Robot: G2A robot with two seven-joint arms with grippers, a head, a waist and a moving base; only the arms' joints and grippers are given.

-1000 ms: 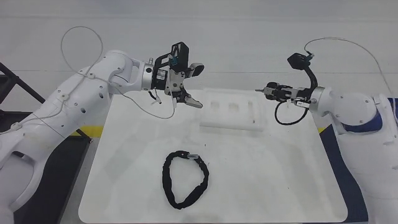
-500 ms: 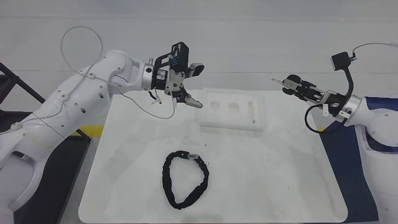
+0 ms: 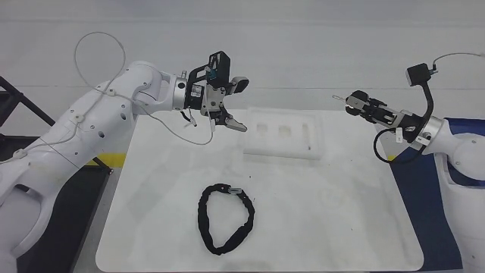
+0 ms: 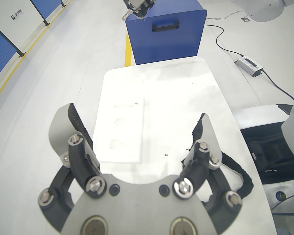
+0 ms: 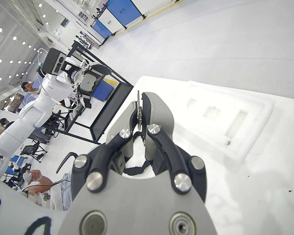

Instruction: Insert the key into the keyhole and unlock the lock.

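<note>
A black chain lock lies coiled on the white table, near its front left. My left gripper hangs open and holds nothing above the table's far left corner, beside the white foam tray. In the left wrist view its fingers spread wide over the tray, and part of the chain shows behind one finger. My right gripper is over the table's far right corner, raised, shut on a small metal key that points toward the tray. The key sticks out between its pads.
The foam tray has three shallow recesses and sits at the table's far middle. A blue box stands on the floor past the table's right end. A black frame stands left of the table.
The right arm has pulled back to the right with the key, from over the tray's right end to the table's far right corner. The left arm and the chain lock have not moved.
</note>
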